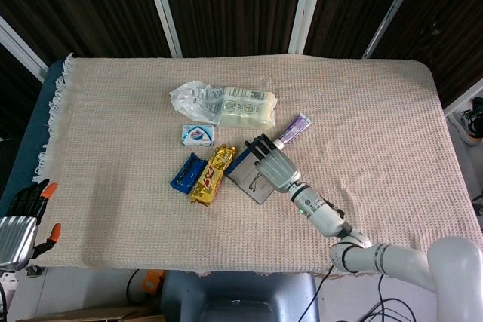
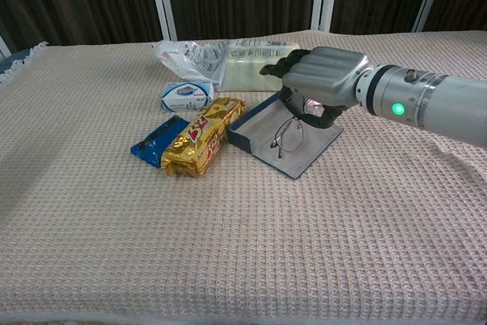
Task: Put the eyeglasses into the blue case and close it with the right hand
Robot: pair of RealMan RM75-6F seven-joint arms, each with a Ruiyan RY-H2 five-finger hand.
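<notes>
Eyeglasses (image 2: 287, 137) hang pinched under the curled fingers (image 2: 283, 67) of the right hand (image 2: 319, 81) over the open case (image 2: 304, 151) mid-table, while the left hand (image 1: 23, 220), fingers loosely apart, holds nothing off the table's left edge
</notes>
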